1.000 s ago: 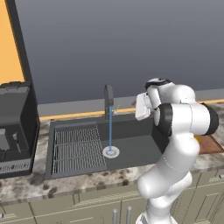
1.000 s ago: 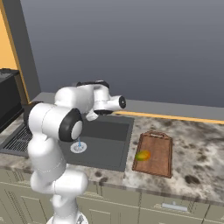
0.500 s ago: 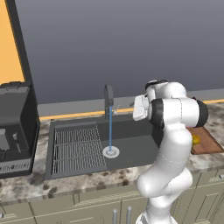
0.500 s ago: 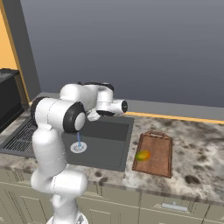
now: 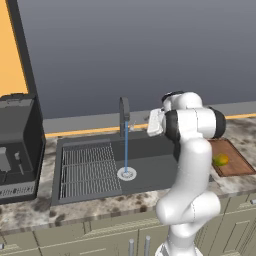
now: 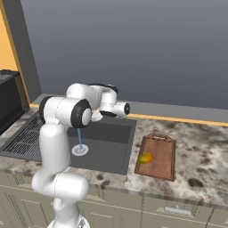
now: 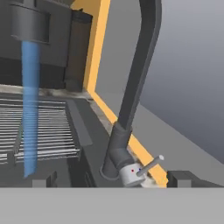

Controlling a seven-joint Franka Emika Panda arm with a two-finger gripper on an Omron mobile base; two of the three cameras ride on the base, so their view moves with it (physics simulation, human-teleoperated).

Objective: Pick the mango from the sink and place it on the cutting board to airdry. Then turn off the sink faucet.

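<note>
- Gripper [image 7: 111, 178] held beside the sink faucet [image 5: 123, 116], over the far right part of the sink [image 5: 160, 170]; in the hand view its two dark finger tips stand wide apart at the bottom edge with nothing between them, so open and empty
- Hand view looks along the faucet base: the slim stem rises and curves over, and the small side lever [image 7: 149, 166] sticks out to the right of the base, between the two finger tips but not touched by either
- Water [image 5: 126, 148] is running: a thin blue stream falls from the spout to the round silver drain [image 5: 126, 173] in the basin floor
- Ribbed wire rack [image 5: 89, 167] fills the left section of the sink, just left of the drain
- Mango [image 6: 145, 158] lies on the cutting board [image 6: 162, 147], toward its near left part, well apart from the gripper
- Cutting board sits on the speckled stone counter [image 6: 196, 151], just right of the sink, its long side running near to far
- Black appliance [image 5: 17, 142] stands on the counter left of the sink
- White arm [image 5: 192, 150] rises in front of the sink's right end and hides part of the basin in the left base view
</note>
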